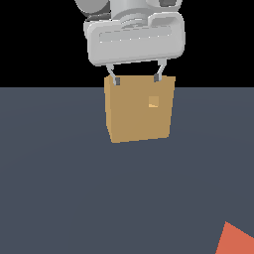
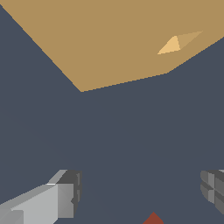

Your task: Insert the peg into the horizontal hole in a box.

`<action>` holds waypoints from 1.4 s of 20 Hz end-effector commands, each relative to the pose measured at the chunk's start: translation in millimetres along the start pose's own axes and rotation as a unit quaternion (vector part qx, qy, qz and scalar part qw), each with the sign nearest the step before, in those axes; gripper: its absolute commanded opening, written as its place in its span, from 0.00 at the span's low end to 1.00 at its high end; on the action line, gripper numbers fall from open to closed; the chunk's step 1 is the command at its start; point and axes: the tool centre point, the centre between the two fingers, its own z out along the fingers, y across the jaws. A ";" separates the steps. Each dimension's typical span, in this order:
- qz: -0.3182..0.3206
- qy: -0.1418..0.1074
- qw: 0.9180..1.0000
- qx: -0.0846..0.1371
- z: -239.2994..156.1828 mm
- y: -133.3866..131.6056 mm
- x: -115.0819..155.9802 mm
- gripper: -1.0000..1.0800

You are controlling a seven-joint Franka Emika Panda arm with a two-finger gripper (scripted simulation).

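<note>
The tan box (image 1: 134, 119) stands on the dark floor at the middle of the exterior view. Its small lighter square hole (image 1: 153, 102) is in the face turned toward that camera. Only an orange-red end of the peg (image 1: 235, 240) shows, at the exterior view's lower right corner, far from the box. My gripper (image 1: 136, 78) hangs open over the box's top edge, its two fingertips (image 1: 115, 80) wide apart and holding nothing. The wrist view shows the box (image 2: 109, 39), the hole (image 2: 179, 43), my open gripper (image 2: 140, 190) and a tip of the peg (image 2: 153, 218).
A flat dark grey floor (image 1: 59, 188) spreads around the box. Behind it the background is black. No other object shows.
</note>
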 end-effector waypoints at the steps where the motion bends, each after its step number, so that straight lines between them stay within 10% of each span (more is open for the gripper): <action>1: 0.000 0.000 1.000 0.000 0.0 0.0 0.0 0.96; 16: 0.109 -0.010 0.994 0.010 39.4 23.7 -87.3 0.96; 28: 0.315 -0.025 0.948 0.028 109.4 11.2 -260.1 0.96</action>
